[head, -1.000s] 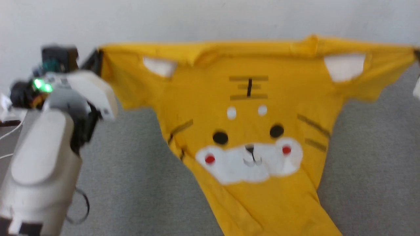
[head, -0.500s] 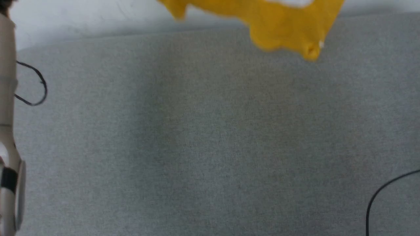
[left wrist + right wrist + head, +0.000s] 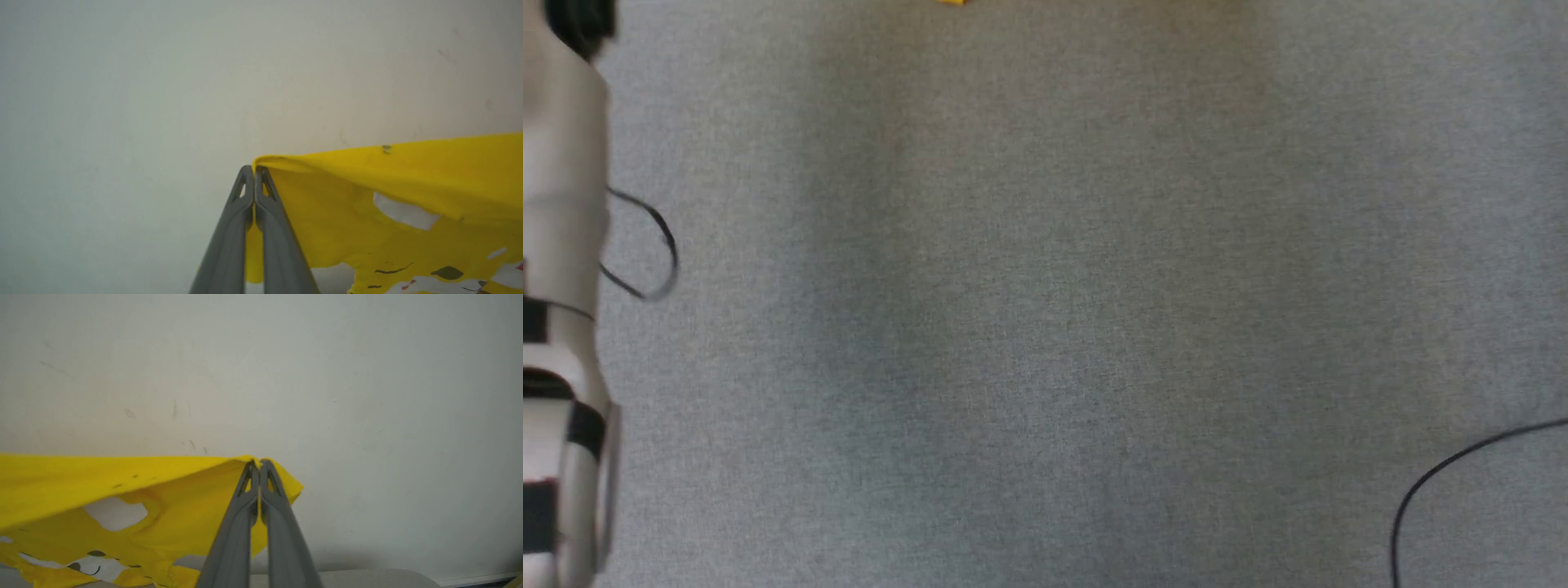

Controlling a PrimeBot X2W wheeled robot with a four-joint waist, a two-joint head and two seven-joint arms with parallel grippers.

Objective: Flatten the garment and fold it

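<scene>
Garment (image 3: 367,175) blocks between left tool (image 3: 254,169) and right tool (image 3: 260,463); grey surface (image 3: 1045,327) free

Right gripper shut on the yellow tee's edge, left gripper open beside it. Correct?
Not quite. The left gripper is not open: the left wrist view shows its fingers closed together on an edge of the tee. The rest stands: the right gripper is shut on the tee's edge.

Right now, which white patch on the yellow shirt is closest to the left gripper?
The big white patch just under the top edge of the garment, nearest the left gripper. The other white bits sit farther off, beside black marks.
</scene>
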